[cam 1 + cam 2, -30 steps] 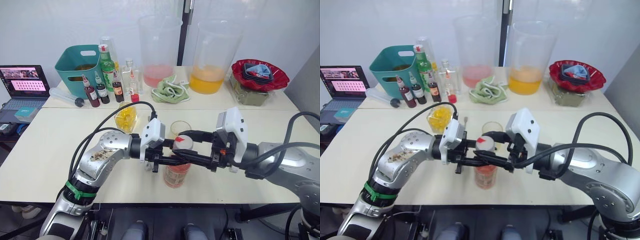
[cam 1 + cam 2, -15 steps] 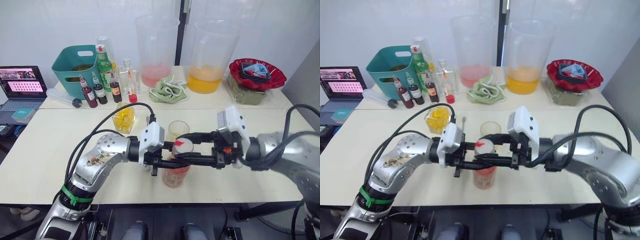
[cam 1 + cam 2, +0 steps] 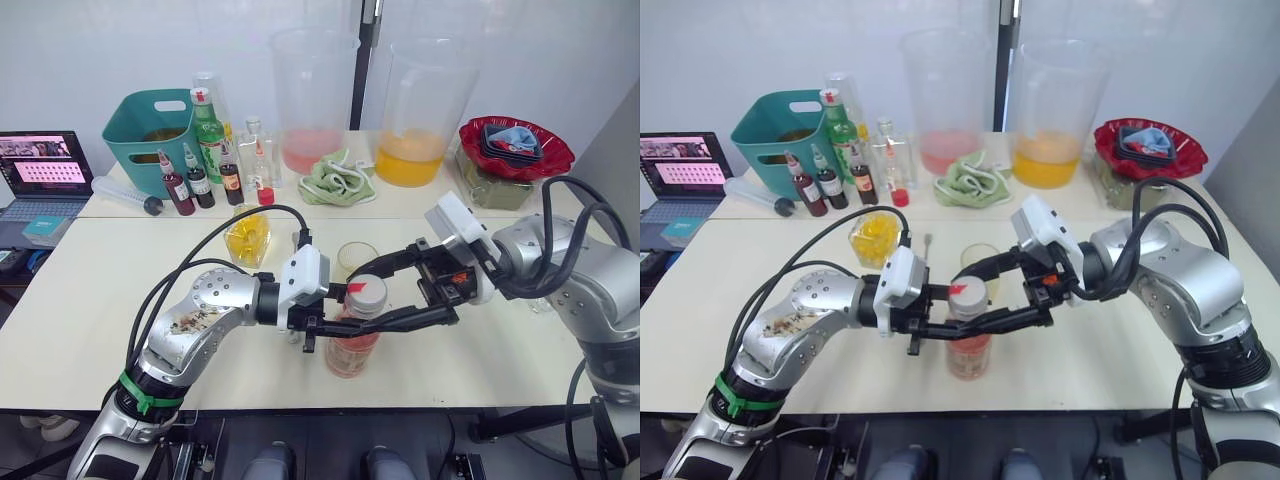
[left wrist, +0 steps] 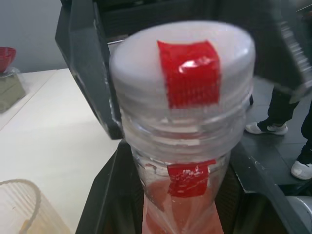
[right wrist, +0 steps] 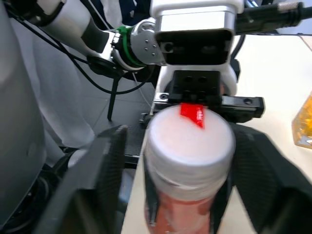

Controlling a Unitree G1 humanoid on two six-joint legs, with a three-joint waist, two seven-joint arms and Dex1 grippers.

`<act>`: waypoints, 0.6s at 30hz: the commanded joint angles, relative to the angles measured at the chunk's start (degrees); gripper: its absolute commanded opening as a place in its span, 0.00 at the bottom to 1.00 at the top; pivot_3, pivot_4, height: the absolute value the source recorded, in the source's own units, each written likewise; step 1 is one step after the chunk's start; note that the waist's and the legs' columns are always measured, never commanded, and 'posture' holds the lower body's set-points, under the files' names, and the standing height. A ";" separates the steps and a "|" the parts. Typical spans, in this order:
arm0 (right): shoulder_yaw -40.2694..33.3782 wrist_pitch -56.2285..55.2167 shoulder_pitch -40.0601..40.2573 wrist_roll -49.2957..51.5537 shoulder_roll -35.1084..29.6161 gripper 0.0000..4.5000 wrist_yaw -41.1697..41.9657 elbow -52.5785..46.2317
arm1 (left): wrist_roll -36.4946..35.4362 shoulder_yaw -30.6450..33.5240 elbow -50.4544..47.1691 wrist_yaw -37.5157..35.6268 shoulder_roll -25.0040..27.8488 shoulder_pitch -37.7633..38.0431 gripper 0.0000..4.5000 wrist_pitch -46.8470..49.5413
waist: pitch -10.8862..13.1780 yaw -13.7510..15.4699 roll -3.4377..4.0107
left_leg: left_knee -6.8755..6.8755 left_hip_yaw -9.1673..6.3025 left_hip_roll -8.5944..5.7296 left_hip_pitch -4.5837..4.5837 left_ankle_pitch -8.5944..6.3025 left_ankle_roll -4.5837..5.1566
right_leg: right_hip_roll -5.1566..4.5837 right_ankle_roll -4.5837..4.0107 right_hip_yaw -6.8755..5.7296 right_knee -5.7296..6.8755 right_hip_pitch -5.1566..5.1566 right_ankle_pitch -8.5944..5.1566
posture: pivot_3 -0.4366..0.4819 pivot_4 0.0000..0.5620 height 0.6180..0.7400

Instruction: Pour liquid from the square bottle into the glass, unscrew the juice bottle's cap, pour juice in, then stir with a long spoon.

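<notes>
The juice bottle [image 3: 352,352] stands near the table's front edge, holding red juice, with a white cap [image 3: 368,293] marked by red tape. My left gripper [image 3: 340,328] is shut on its neck from the left; the left wrist view has the bottle [image 4: 183,146] between the two fingers. My right gripper [image 3: 374,298] comes in from the right, open, one finger on each side of the cap [image 5: 187,141] with small gaps. The ribbed glass [image 3: 358,256] stands just behind the bottle. The square bottle [image 3: 250,238] of yellow liquid sits further back left. The long spoon is partly in view beside it.
On the back table are a teal basket [image 3: 150,122], a green bottle [image 3: 212,135], small dark sauce bottles [image 3: 200,182], two tall jugs with pink [image 3: 312,105] and orange [image 3: 420,115] liquid, a green cloth [image 3: 338,182] and a red bowl [image 3: 515,145]. A laptop [image 3: 40,175] is far left.
My right wrist has rolled about the cap, tilting its fingers from level to slanted, and its elbow has swung up and back. The left gripper still holds the bottle in place.
</notes>
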 commanded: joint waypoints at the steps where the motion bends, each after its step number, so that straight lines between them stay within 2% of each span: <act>1: -6.26 3.05 -1.69 4.74 -0.71 0.99 -3.22 -3.02 | 1.14 -1.93 1.71 -0.29 0.56 0.69 0.31 1.86 | 0.00 0.06 0.00 | 0.00 0.00 0.00 0.00 0.00 0.00 | 0.00 0.00 0.00 0.01 0.00 0.00 | 0.48 0.27 1.00; 9: -13.58 6.05 6.11 8.47 0.03 0.99 -17.05 -13.26 | 1.12 -2.43 3.03 -1.65 0.16 0.06 0.31 1.29 | 0.00 0.26 0.00 | 0.00 0.00 0.01 0.02 0.00 0.00 | 0.00 0.00 0.01 0.04 0.01 0.00 | 0.48 0.27 1.00; 14: -13.31 4.45 11.14 6.26 0.62 0.99 -22.89 -18.92 | 1.17 -3.11 3.63 -2.27 -0.65 -0.47 0.31 1.05 | 0.00 0.41 0.00 | 0.02 0.01 0.00 0.03 0.00 0.00 | -0.01 0.00 0.01 0.09 0.03 0.00 | 0.48 0.27 1.00; 18: -12.31 2.76 12.16 3.19 0.94 0.99 -25.48 -20.74 | 1.45 -3.33 4.21 -2.74 -0.87 -0.95 0.31 0.82 | 0.00 0.46 0.00 | 0.03 0.01 -0.02 0.03 0.00 0.00 | -0.03 0.01 0.01 0.08 0.03 0.00 | 0.48 0.27 1.00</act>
